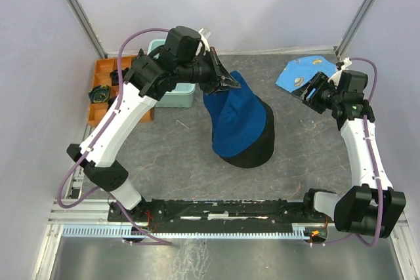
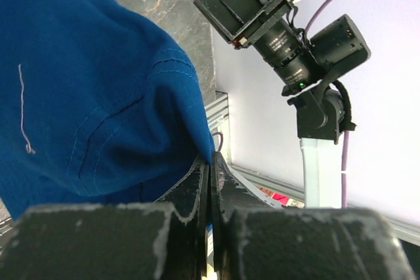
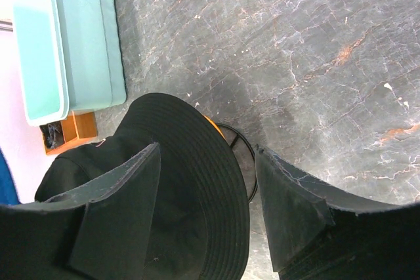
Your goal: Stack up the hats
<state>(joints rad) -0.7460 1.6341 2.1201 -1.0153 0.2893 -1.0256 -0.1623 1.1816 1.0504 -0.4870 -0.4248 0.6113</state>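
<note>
Holding: the left tool (image 1: 226,83) is pressed together on a fold of the blue hat (image 1: 236,113), pinched right at its fingertips.
Blue hat: raised at the pinched end. The rest hangs down and away from the left tool, and its lower part drapes over the black hat (image 1: 259,152).
Black hat: lies on the table (image 1: 315,155), below and ahead of the left tool. From the right wrist it sits ahead of the right tool, brim spread flat.
Orange sliver (image 3: 213,121): peeks out under the black brim. It is probably another hat, but too little shows to be sure.
Right tool (image 1: 307,90): spread and holding nothing, well apart from both hats, with a printed cloth (image 1: 298,73) just beside it.
Handling: the hats look soft, light and limp. Held at one point, the blue hat sags and folds, so it would likely land crumpled. Fabric should not slip from a firm pinch.
Where to grip: the brim edge looks best. A second pinch on the opposite brim would help keep the crown open over the one below.
Tub (image 1: 174,96): mint, just beside the left tool and largely hidden by that arm. I cannot tell what is in it.
Tray (image 1: 105,67): orange, beyond the tub from the left tool. Its compartments hold small dark items too small to name.
</note>
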